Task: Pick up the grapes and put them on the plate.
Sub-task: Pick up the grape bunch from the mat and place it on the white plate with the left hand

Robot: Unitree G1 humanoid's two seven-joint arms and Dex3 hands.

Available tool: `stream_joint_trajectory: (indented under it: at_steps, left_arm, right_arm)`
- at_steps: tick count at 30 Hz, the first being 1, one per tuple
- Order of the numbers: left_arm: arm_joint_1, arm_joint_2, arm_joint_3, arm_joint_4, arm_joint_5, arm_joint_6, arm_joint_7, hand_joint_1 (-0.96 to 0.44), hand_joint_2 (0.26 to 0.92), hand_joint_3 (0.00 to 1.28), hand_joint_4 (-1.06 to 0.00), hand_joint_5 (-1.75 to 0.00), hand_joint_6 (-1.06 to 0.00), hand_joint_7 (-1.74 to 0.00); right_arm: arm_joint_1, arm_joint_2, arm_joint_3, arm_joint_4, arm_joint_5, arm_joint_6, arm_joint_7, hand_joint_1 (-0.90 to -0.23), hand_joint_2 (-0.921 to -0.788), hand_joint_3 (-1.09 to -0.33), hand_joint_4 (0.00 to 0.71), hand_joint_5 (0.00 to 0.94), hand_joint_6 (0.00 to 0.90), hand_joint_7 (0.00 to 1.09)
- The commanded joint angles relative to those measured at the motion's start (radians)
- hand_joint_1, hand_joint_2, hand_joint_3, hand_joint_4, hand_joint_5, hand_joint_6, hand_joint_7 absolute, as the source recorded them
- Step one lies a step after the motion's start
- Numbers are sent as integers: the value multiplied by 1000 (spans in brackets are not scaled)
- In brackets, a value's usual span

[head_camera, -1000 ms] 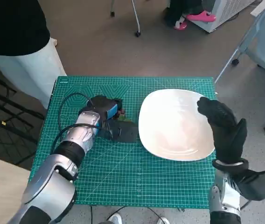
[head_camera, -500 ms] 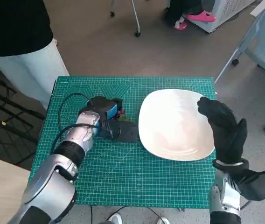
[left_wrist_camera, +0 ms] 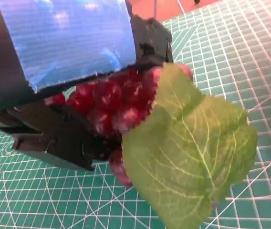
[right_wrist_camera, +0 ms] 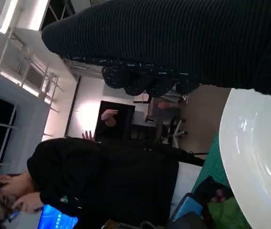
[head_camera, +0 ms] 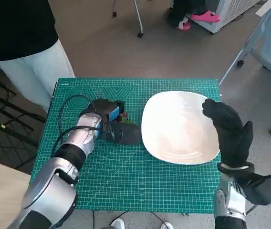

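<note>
L hand (head_camera: 108, 114) is held low over the green mat (head_camera: 126, 181) w/ fingers wrapped round the grapes (left_wrist_camera: 111, 102), red bunch tucked under the blue-taped back, leaf (left_wrist_camera: 192, 152) sticking out past the fingers toward the plate (head_camera: 173, 143), so looks like a grasp set up for the lift, bunch seems low over the mat, just beside plate's near rim. R hand (head_camera: 228, 129) hovers by plate's right side, not touching it; fingers don't grip the rim
</note>
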Motion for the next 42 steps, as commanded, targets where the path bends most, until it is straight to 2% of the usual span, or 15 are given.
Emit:
stream_joint_trajectory:
  at_steps: [1, 5, 11, 16, 21, 28, 34, 42]
  left_arm:
    - [-18, 37, 21, -62, -18, -16, -23, 2, 921, 213, -563, -1353, -432, -1301]
    - [-8, 69, 36, -141, -25, -21, -22, 1, 921, 183, -582, -1346, -485, -1237]
    - [27, 128, 69, -306, -34, -19, -53, 3, 921, 177, -539, -1466, -564, -1081]
    - [77, 178, 102, -474, -36, 3, -84, 6, 921, 186, -520, -1505, -572, -1049]
    - [130, 230, 142, -650, -36, 26, -125, 4, 921, 172, -564, -1396, -540, -1142]
    - [184, 271, 198, -809, -57, 41, -182, 3, 921, 191, -524, -1272, -516, -1331]
    - [215, 283, 227, -901, -58, 63, -207, 4, 921, 197, -510, -1259, -515, -1359]
    - [224, 273, 229, -934, -38, 94, -219, 4, 921, 195, -528, -1288, -502, -1326]
  right_arm:
    - [17, 7, 1, 4, -1, 12, -10, -604, -921, -873, 455, 12, 157, 468]
    - [15, 8, 2, 5, -2, 13, -11, -604, -921, -873, 457, 12, 157, 467]
    - [14, 10, 6, 7, -7, 12, -14, -603, -921, -873, 461, 14, 157, 467]
    - [16, 11, 8, 6, -7, 14, -15, -603, -921, -872, 464, 14, 157, 466]
    - [19, 11, 9, 2, -5, 18, -15, -606, -921, -871, 465, 14, 159, 466]
    - [23, 11, 11, -7, -1, 24, -13, -609, -921, -870, 466, 13, 160, 465]
    - [27, 10, 12, -13, 0, 29, -13, -610, -921, -870, 466, 12, 159, 464]
    - [30, 9, 11, -16, 4, 35, -10, -609, -921, -871, 466, 10, 159, 463]
